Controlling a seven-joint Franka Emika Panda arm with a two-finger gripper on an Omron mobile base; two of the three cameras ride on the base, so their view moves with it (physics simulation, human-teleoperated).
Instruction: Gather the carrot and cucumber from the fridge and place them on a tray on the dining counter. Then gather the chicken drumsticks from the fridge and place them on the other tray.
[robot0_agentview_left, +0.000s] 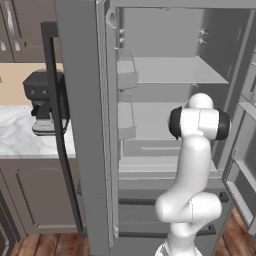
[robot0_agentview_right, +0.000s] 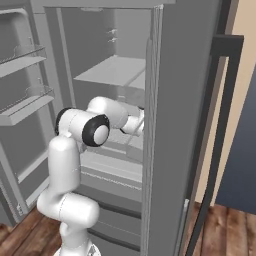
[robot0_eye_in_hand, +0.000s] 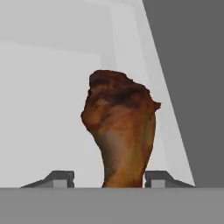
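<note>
Chicken drumstick (robot0_eye_in_hand: 120, 131) lies on a fridge shelf (robot0_eye_in_hand: 43, 113), narrow end between the gripper (robot0_eye_in_hand: 108, 178) fingertips; whether they pinch it yet is unclear. Probably firm, greasy; grip the shank.

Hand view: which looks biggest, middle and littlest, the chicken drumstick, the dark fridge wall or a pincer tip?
1. Dark fridge wall, biggest.
2. Chicken drumstick; it sits close to the camera, so it may look bigger than it really is.
3. Pincer tip, littlest.
</note>
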